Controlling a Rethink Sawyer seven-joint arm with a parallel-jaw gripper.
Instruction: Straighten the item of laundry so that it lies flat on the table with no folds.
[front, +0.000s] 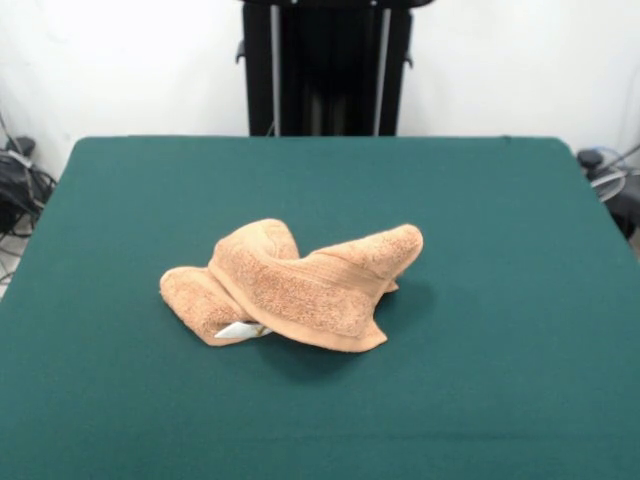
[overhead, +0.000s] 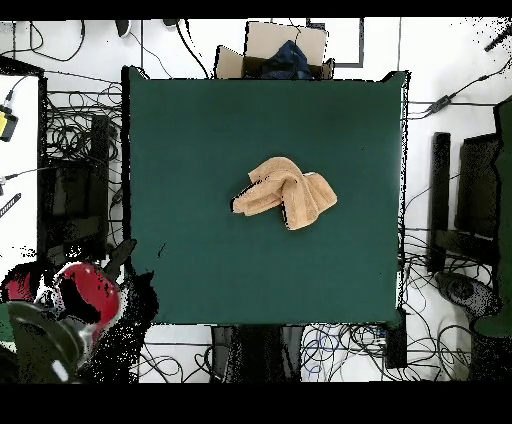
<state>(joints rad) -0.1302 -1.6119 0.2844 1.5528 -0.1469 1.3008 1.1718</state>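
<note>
The towel (front: 290, 288) lies bunched in thick folds near the middle of the green counter (front: 500, 200), a white tag (front: 240, 329) poking out underneath, with bare felt around it to all 4 edges. The red arm (overhead: 85, 295) sits drawn back past a counter corner, well apart from the towel, and its tool cannot be made out, so how far it is open I cannot tell. A cardboard box (overhead: 270, 50) stands off the counter's opposite edge.

You see the crumpled orange-tan terry-cloth towel (overhead: 287, 191) bunched in overlapping folds near the middle of the dark green felt-topped table (overhead: 200, 250), with an open cardboard box (overhead: 272, 48) beyond one edge.
</note>
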